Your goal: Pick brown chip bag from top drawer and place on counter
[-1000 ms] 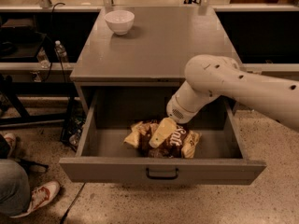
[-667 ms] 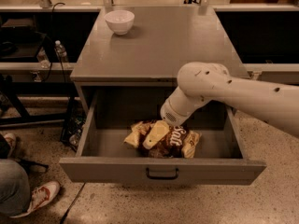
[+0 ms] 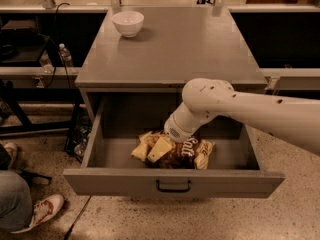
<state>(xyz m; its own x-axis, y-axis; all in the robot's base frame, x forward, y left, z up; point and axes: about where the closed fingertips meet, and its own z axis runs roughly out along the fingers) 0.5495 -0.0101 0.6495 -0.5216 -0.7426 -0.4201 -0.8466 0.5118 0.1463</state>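
Shifted left, lower, claw (image 3: 162, 147) at brown chip bag (image 3: 188, 152) mid top drawer (image 3: 120, 183), walls clear; grip unclear.

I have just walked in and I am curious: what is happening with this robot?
A robot arm reaches into the open top drawer of a grey cabinet. Its gripper is down at the brown chip bag, which lies on the drawer floor. A white bowl stands on the counter above.

White arm (image 3: 250, 109) angles down, hand (image 3: 162, 148) inside top drawer (image 3: 98, 149).
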